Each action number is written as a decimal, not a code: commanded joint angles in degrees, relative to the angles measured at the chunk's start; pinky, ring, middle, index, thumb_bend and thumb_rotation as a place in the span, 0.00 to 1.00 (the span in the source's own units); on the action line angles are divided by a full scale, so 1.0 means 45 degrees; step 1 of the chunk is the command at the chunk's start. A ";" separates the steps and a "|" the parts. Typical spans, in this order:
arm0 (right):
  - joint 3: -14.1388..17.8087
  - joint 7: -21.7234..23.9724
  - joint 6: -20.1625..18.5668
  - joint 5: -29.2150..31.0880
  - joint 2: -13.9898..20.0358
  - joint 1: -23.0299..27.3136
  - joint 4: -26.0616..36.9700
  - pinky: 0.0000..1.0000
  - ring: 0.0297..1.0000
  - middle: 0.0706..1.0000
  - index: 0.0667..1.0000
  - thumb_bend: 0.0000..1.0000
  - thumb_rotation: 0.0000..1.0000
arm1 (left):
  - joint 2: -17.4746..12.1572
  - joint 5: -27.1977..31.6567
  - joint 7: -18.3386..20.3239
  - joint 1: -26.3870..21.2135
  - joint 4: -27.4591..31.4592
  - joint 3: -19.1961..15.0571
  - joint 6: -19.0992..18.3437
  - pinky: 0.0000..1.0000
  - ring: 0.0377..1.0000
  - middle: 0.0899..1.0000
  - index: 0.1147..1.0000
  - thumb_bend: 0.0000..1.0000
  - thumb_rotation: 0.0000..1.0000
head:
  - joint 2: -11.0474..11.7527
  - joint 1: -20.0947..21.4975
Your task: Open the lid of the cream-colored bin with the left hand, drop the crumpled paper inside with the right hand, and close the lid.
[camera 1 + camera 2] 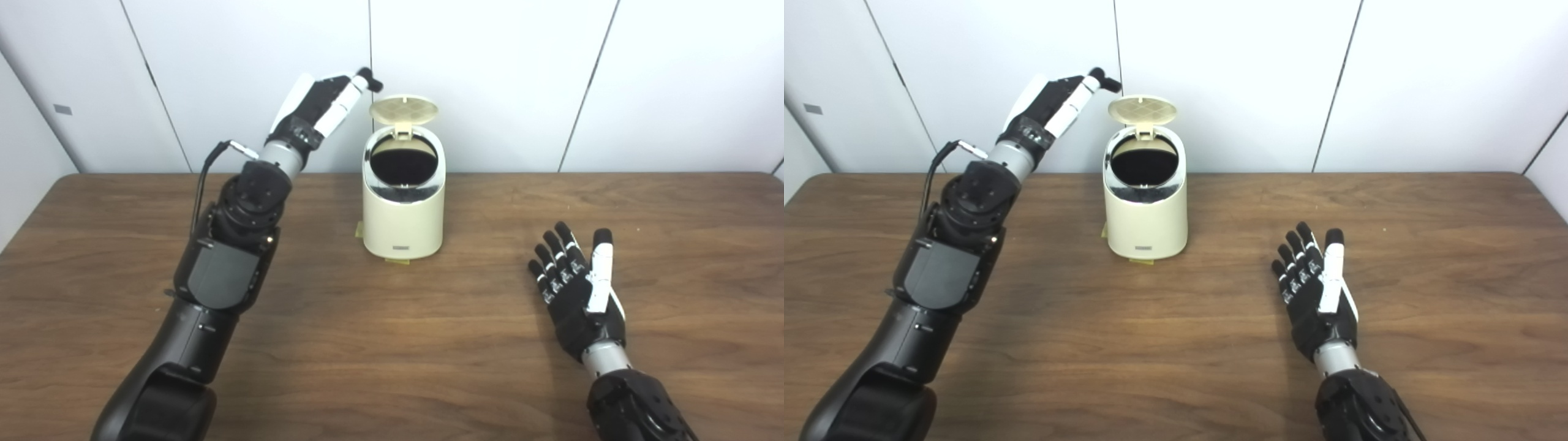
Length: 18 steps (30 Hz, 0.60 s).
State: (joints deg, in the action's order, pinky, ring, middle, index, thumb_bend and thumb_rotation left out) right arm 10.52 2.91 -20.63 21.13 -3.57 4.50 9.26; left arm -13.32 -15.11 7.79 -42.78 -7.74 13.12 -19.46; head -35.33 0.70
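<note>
The cream-colored bin [402,214] stands at the back middle of the table, its round lid [403,111] swung up and standing open behind the dark opening. My left hand [318,107] is raised to the left of the lid, fingers extended, holding nothing; its fingertips [369,78] are just left of the lid's edge and apart from it. My right hand [576,288] rests low over the table at the right front, fingers spread, empty. No crumpled paper is in view on the table or in either hand.
The wooden table [392,343] runs across the whole view, with white wall panels [502,79] close behind the bin. Small tape pieces [397,261] lie at the bin's base.
</note>
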 commanded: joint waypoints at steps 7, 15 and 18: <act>-0.0319 -0.0507 0.0634 -0.0904 0.0066 0.0290 -0.0062 1.00 1.00 1.00 1.00 0.59 1.00 | -0.0207 -0.1138 0.0205 -0.0737 0.0423 0.0289 0.0553 0.95 0.95 0.89 0.69 0.48 1.00 | -0.0016 0.0269; -0.0443 -0.0736 0.0811 -0.1354 0.0173 0.0380 -0.0117 1.00 1.00 1.00 1.00 0.59 1.00 | -0.0516 -0.1996 0.0413 -0.0753 0.0168 0.0848 0.1671 0.91 0.95 0.91 0.65 0.49 1.00 | -0.0055 0.0495; -0.0493 -0.0793 0.0896 -0.1596 0.0261 0.0418 -0.0217 1.00 1.00 0.99 1.00 0.59 1.00 | -0.0909 -0.3010 0.0422 -0.0776 0.0365 0.1356 0.2175 0.84 0.95 0.92 0.62 0.51 1.00 | -0.0116 0.0458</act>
State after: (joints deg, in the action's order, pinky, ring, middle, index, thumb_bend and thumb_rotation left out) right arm 8.39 -0.36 -17.71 14.47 -2.97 5.13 8.05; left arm -16.16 -26.36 9.93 -42.78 -7.78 19.12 -11.92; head -35.77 2.72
